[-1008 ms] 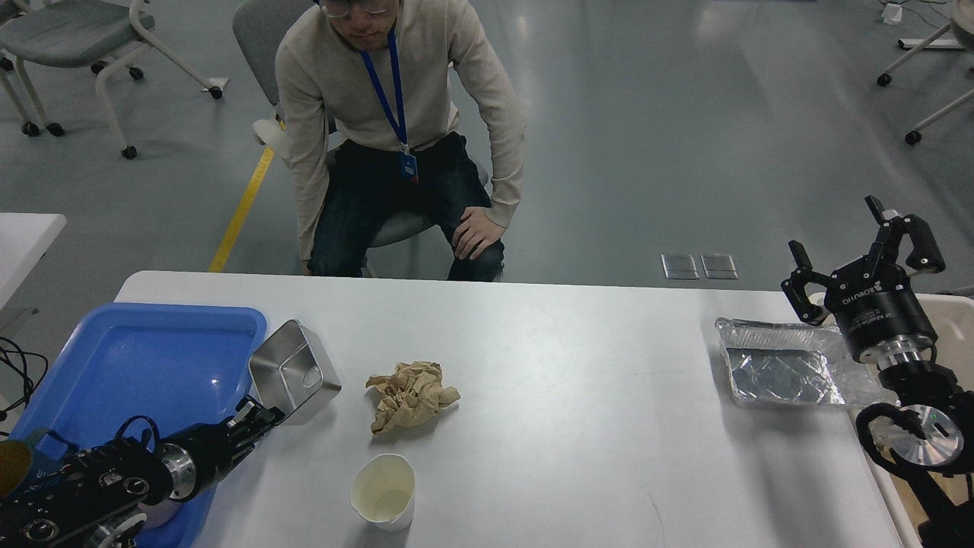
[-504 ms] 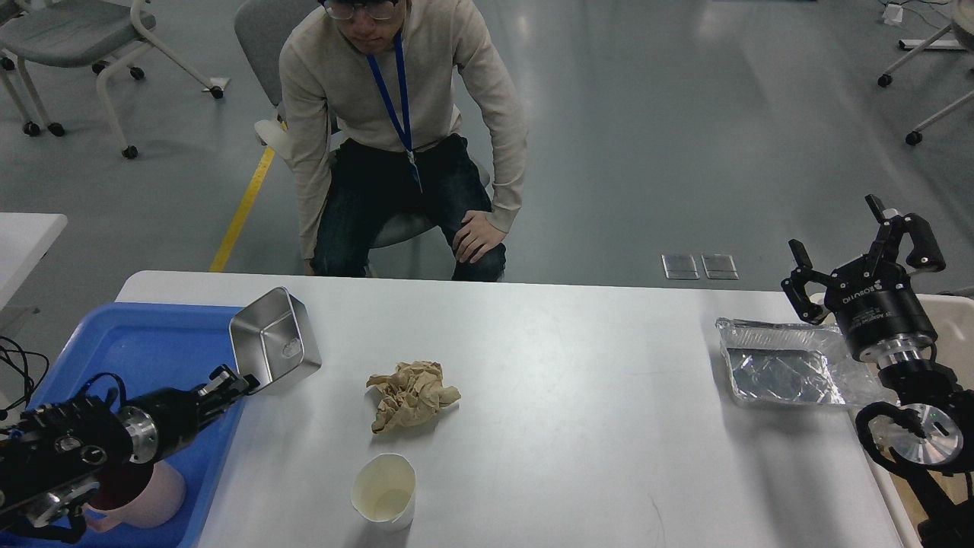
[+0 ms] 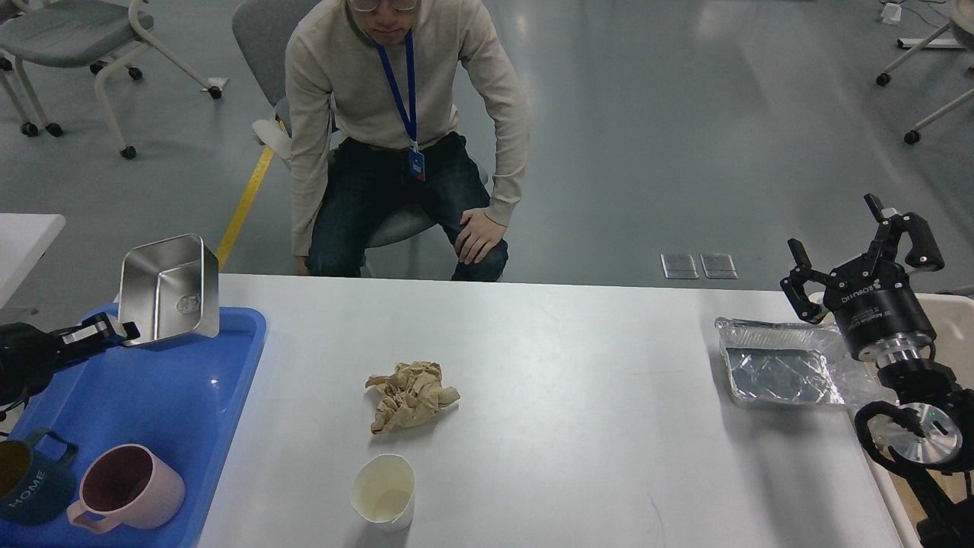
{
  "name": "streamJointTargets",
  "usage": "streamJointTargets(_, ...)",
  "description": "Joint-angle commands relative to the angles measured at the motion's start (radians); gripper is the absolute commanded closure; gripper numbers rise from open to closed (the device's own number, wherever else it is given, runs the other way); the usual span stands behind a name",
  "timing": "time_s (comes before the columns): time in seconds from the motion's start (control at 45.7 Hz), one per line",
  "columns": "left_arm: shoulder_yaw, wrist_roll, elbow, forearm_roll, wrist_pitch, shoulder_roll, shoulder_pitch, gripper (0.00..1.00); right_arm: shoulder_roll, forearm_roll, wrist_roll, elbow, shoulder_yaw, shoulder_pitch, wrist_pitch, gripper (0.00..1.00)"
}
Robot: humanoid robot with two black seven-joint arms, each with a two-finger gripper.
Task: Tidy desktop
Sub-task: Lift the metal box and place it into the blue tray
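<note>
left gripper (image 3: 114,332) clamping steel tin (image 3: 169,289) over blue tray (image 3: 228,380); right gripper (image 3: 864,262) open, idle. mugs (image 3: 125,487) trayed; napkin (image 3: 411,394), paper cup (image 3: 383,491), foil tray (image 3: 784,373) left on counter (image 3: 571,342).

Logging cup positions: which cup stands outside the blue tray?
The paper cup, on the desktop; the pink mug and dark mug are in the tray.

The left arm is cut off by the left edge. The left pincer (image 3: 125,332) meets the steel tin (image 3: 169,289) at its lower left rim, where the fingertips are too small and dark to distinguish. The teal mug (image 3: 27,487) and blue tray (image 3: 183,396) run out of frame. The counter (image 3: 578,380) is cropped at the bottom edge. The man's head (image 3: 384,11) is cropped at the top.
</note>
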Motion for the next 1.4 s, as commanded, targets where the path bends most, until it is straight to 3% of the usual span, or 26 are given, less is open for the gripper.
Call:
streamJointTargets(0.0, 0.001, -0.002, 0.004, 0.008, -0.028, 0.036, 0.002, 1.0, 0.0, 0.0, 0.0, 0.0, 0.0, 0.0, 0.0, 0.0)
streamJointTargets(0.197, 0.007, 0.001, 0.03, 0.002, -0.021, 0.024, 0.039, 1.0, 0.005, 0.0, 0.0, 0.0, -0.001, -0.002, 0.0, 0.0)
streamJointTargets(0.329, -0.002, -0.005, 0.119, 0.002, -0.007, -0.017, 0.122, 1.0, 0.003, 0.0, 0.0, 0.0, -0.001, -0.003, 0.0, 0.0)
streamJointTargets(0.679, 0.006, -0.024, 0.32, -0.003, -0.013, -0.187, 0.14, 1.0, 0.005, 0.0, 0.0, 0.0, -0.001, -0.008, 0.002, 0.0)
streamJointTargets(1.292, 0.007, -0.024, 0.478, 0.0, -0.008, -0.318, 0.201, 1.0, 0.011, 0.0, 0.0, 0.0, 0.0, -0.015, 0.002, 0.0)
streamJointTargets(1.38, 0.001, -0.018, 0.477, 0.002, -0.005, -0.338, 0.2, 0.91, 0.012, 0.0, 0.0, 0.0, 0.0, -0.015, 0.003, 0.0)
